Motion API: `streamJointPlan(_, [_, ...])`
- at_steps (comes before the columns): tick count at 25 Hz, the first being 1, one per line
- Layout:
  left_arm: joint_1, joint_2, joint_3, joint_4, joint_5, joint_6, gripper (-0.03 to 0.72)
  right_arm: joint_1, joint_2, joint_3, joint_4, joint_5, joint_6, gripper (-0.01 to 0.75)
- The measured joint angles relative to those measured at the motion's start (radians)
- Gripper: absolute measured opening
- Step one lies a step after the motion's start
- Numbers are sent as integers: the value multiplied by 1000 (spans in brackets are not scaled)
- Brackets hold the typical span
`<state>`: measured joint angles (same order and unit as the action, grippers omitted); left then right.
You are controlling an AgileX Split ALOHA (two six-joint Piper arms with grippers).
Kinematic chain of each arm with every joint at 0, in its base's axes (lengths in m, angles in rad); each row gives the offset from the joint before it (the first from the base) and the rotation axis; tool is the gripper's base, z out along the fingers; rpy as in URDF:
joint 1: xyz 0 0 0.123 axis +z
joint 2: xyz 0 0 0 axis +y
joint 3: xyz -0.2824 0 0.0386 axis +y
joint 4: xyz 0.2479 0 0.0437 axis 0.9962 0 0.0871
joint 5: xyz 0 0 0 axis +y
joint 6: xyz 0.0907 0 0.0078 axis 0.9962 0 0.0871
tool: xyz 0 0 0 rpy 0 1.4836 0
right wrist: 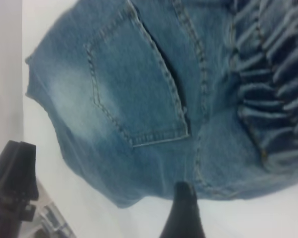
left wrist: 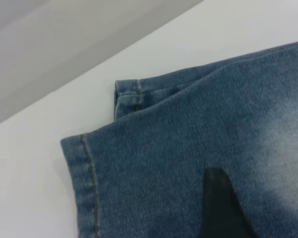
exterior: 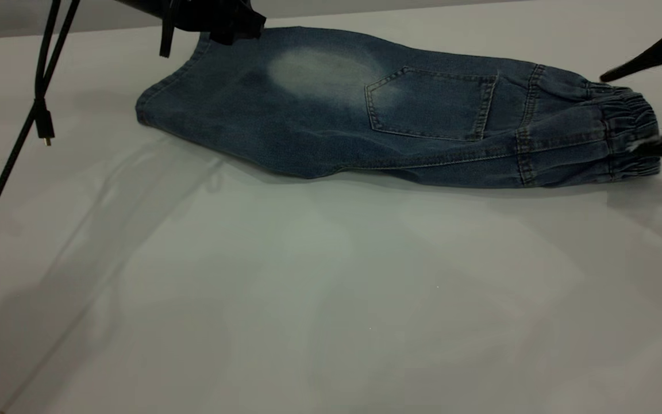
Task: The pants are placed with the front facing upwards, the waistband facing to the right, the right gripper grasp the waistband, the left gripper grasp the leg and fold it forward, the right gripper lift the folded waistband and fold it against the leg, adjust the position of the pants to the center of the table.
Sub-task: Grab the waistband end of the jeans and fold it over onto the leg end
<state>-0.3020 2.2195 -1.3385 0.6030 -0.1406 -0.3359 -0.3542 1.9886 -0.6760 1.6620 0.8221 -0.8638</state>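
On the white table (exterior: 250,287) folded pants (exterior: 365,115) lie, waistband (exterior: 630,135) between the right pincer's (exterior: 647,109) parted fingers.

You are looking at a robot test bench of the laboratory kind, not a home or a shop. The table (exterior: 308,299) is one large, plain, pale surface carrying nothing but a single garment, the pants (exterior: 365,109). Black arm hardware enters at the upper corners of the exterior view, and a loose black cable (exterior: 41,109) with a small plug hangs at the left edge. Behind the table's far edge you see only a bare grey wall (exterior: 49,17). No furniture or domestic items appear.
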Motion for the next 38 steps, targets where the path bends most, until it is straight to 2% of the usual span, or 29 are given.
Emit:
streamJointPlan(7, [0, 1, 0, 0, -2, 1, 370, 37, 43, 0, 83, -37, 22, 492])
streamJointPlan(13, [0, 1, 0, 0, -16, 1, 370, 36, 72, 0, 83, -40, 44, 497])
streamJointPlan(26, [0, 1, 0, -1, -24, 1, 370, 36, 74, 0, 83, -9, 80, 605])
streamJointPlan(30, [0, 1, 0, -1, -24, 1, 371, 36, 78, -20, 83, -62, 79, 606])
streamJointPlan(38, [1, 1, 0, -1, -23, 1, 371, 36, 110, -72, 82, -67, 145, 594])
